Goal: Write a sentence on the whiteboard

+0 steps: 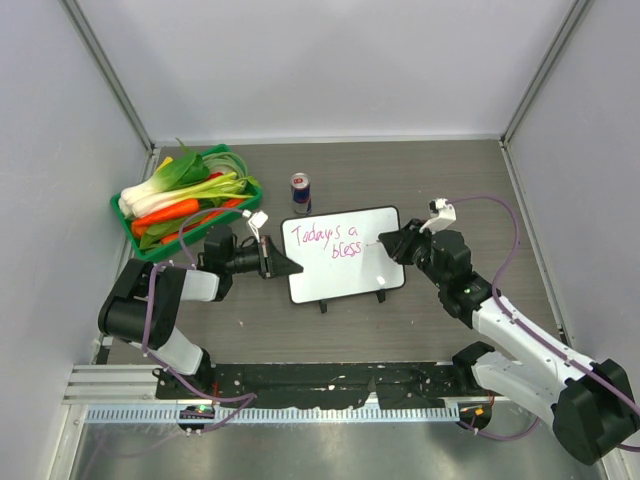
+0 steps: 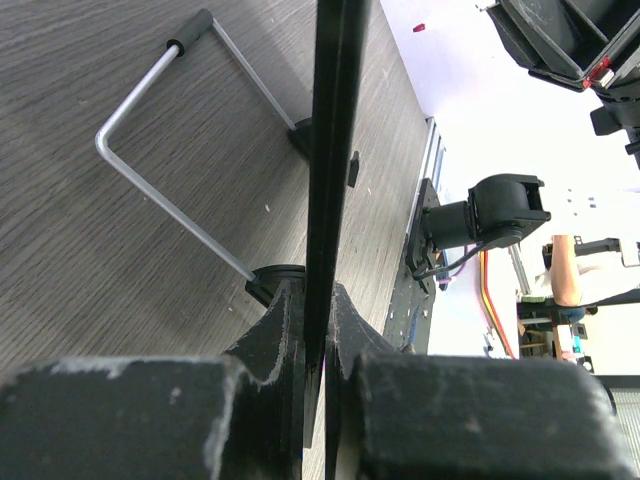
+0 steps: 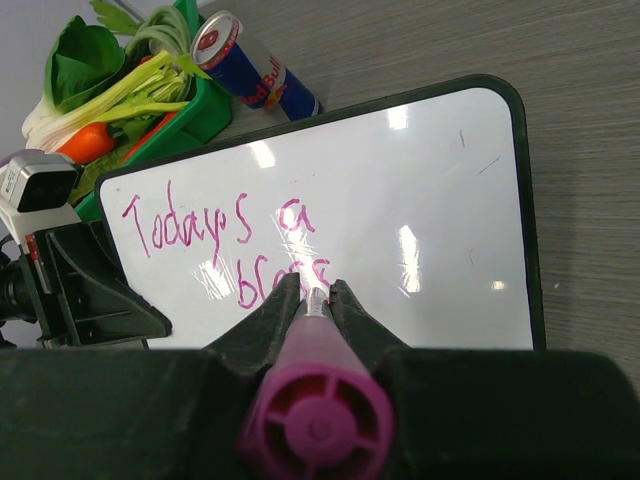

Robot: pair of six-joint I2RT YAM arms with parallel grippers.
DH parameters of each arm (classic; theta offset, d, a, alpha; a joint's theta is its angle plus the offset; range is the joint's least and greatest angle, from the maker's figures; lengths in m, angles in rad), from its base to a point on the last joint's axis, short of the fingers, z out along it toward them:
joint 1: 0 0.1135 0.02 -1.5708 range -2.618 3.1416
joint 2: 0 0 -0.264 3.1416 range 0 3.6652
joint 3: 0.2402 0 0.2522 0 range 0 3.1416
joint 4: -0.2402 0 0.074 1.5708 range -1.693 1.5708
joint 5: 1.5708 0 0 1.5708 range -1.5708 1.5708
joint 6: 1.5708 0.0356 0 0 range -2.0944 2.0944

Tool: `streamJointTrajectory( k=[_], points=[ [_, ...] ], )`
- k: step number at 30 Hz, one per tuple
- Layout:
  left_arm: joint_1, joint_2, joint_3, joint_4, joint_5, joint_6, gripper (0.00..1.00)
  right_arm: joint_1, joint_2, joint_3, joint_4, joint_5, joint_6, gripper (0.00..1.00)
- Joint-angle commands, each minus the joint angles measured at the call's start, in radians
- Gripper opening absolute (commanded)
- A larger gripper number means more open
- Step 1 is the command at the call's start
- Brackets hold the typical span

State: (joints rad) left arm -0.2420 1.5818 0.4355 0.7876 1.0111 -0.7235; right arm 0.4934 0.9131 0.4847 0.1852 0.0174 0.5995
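The whiteboard (image 1: 350, 275) lies tilted on its stand in the middle of the table. The sentence (image 1: 328, 241) on it is pink handwriting in two lines, "Today's a" over "bless" (image 3: 215, 225). My left gripper (image 1: 288, 268) is shut on the board's left edge, and the left wrist view shows the thin dark edge (image 2: 335, 130) pinched in that gripper (image 2: 318, 290). My right gripper (image 1: 388, 243) is shut on a pink marker (image 3: 318, 400). The marker's tip rests on the board (image 3: 430, 200) at the end of "bless", in the right gripper (image 3: 315, 285).
A green basket (image 1: 150, 245) of vegetables stands at the back left, close behind my left arm. A blue and silver can (image 1: 300, 190) stands just behind the board. The board's wire stand (image 2: 150, 180) rests on the dark wood tabletop. Grey walls enclose the table.
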Motion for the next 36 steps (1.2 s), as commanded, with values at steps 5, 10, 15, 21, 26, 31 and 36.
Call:
streamJointTrajectory(
  k=[5, 10, 15, 21, 26, 31, 36],
  points=[
    [-0.003, 0.014, 0.003, -0.07, -0.068, 0.03, 0.0, -0.004, -0.028, 0.043, -0.001, 0.042, -0.033, 0.01],
    [-0.002, 0.015, 0.002, -0.07, -0.071, 0.03, 0.0, -0.006, -0.023, 0.051, 0.0, 0.044, -0.041, 0.01],
    [-0.002, 0.014, 0.003, -0.068, -0.071, 0.03, 0.0, -0.004, -0.011, 0.064, 0.002, 0.044, -0.069, 0.01],
    [-0.002, 0.017, 0.003, -0.07, -0.068, 0.03, 0.0, -0.004, -0.003, 0.075, 0.011, 0.039, -0.087, 0.01],
    [-0.002, 0.017, 0.005, -0.068, -0.068, 0.029, 0.0, -0.004, 0.009, 0.072, 0.025, 0.036, -0.084, 0.01],
    [-0.003, 0.018, 0.005, -0.068, -0.066, 0.029, 0.0, -0.004, 0.021, 0.072, 0.033, 0.029, -0.09, 0.01],
    [-0.002, 0.018, 0.005, -0.068, -0.068, 0.029, 0.0, -0.004, 0.05, 0.081, 0.037, 0.016, -0.101, 0.01]
  ],
)
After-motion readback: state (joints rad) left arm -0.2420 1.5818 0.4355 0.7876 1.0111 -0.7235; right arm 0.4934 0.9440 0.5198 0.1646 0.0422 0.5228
